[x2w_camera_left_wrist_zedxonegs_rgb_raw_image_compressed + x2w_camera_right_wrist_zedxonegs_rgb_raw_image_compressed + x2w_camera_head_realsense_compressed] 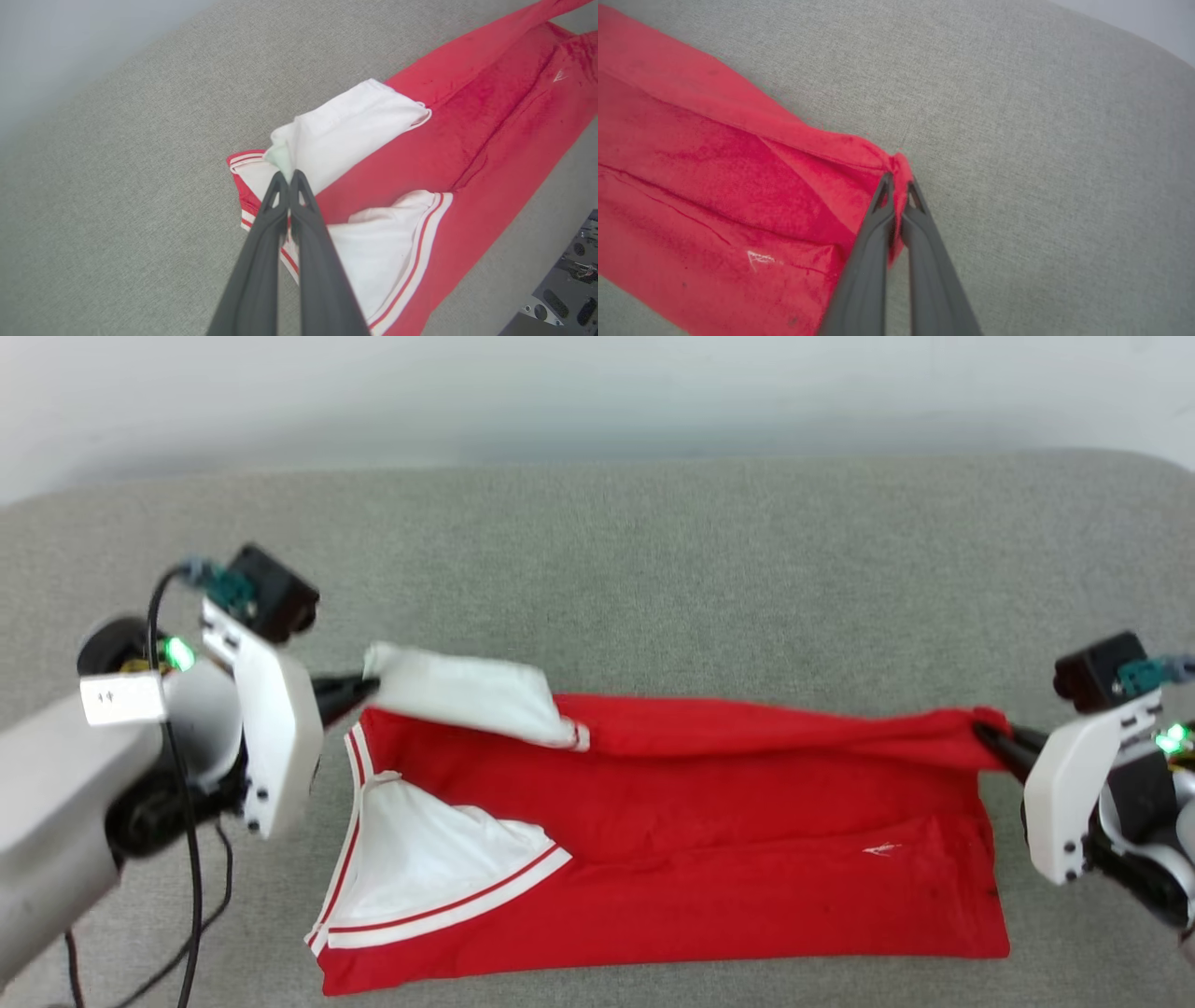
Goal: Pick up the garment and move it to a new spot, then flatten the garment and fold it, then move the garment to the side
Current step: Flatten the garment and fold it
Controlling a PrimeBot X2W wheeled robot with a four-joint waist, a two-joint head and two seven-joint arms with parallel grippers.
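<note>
Fold step, I'd say. Garment lies spread across the near half of the cushion, its near edge along the cushion's front. Left fingers are clamped on the white sleeve and right fingers on the red hem corner, with the far edge taut between them. Next move, my guess: carry both corners toward the cushion's front, level and in sync, and lay edge on edge. The cable hanging off my left arm over the cushion's left end is a snag risk.
</note>
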